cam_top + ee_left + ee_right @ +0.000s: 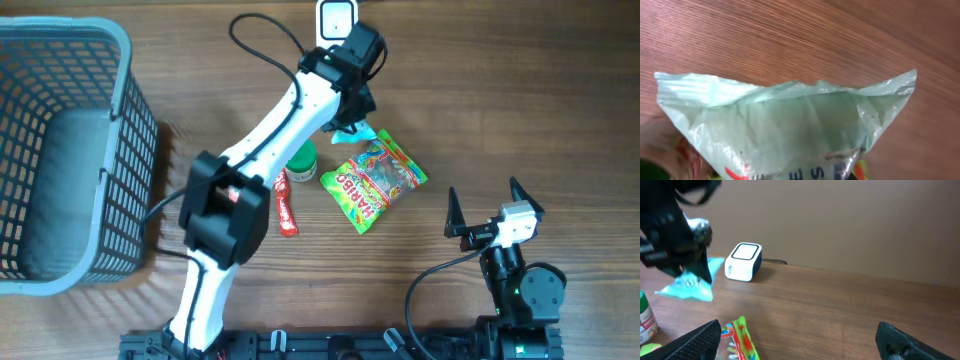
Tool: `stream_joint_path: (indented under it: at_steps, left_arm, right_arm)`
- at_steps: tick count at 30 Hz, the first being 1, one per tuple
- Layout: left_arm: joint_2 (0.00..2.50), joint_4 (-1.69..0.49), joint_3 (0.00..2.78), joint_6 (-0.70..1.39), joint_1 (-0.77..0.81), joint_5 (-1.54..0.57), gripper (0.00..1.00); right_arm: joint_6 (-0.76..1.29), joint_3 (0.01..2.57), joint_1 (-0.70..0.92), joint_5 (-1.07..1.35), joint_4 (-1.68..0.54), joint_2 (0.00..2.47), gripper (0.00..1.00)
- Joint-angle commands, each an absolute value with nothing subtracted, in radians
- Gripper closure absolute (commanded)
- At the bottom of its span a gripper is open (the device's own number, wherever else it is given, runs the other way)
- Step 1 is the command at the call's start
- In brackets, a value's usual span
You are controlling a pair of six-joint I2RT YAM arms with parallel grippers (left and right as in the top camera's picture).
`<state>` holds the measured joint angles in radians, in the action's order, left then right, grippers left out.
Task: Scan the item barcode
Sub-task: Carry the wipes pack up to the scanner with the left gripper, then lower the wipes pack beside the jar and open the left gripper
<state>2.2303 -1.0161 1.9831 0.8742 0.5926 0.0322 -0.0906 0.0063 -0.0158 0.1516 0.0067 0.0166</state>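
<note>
We see the left claw (350, 118) pinching a pale teal bag (690, 285) at the far side, close to the white scanner (335, 18) (the bag looks lifted off the table (500, 90)). The right claw (483, 190) is spread wide and holds nothing, near right. A gummy bag (373, 183), a green-capped jar (303, 163) and a red stick (286, 205) lie mid-table. A basket (120, 60) sits on the left.
</note>
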Motion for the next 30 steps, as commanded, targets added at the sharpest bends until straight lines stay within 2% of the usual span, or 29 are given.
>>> stream_joint_path:
  at_steps: [1,8,11,16,22,23,24,25,26,30]
  left_arm:
    - [2.273,-1.017,1.980,0.899,0.589,0.171,0.87]
    - [2.278,-1.010,1.806,0.906,0.587,0.250,0.87]
    - [2.278,-1.021,1.720,0.933,0.584,0.292,0.92]
    - [2.278,-1.070,1.718,0.934,0.585,0.338,0.94]
    - [2.160,-0.975,1.729,0.916,0.586,0.180,0.82]
    - [2.135,-0.960,1.729,0.917,0.586,0.161,0.67]
    - [2.122,-0.956,1.729,0.917,0.587,0.157,0.45]
    - [2.110,-0.955,1.729,0.918,0.587,0.157,0.29]
    - [2.091,-0.959,1.729,0.918,0.587,0.157,0.01]
    - [1.971,-0.962,1.729,0.917,0.587,0.158,0.00]
  right_arm:
    - [-0.076,0.005,-0.011,0.145,0.010,0.010,0.00]
    - [-0.076,0.005,-0.011,0.145,0.010,0.010,0.00]
    - [-0.076,0.005,-0.011,0.145,0.010,0.010,0.00]
    - [-0.076,0.005,-0.011,0.145,0.010,0.010,0.00]
    - [-0.076,0.005,-0.011,0.145,0.010,0.010,0.00]
    - [-0.076,0.005,-0.011,0.145,0.010,0.010,0.00]
    - [-0.076,0.005,-0.011,0.145,0.010,0.010,0.00]
    - [-0.076,0.005,-0.011,0.145,0.010,0.010,0.00]
    - [-0.076,0.005,-0.011,0.145,0.010,0.010,0.00]
    - [-0.076,0.005,-0.011,0.145,0.010,0.010,0.00]
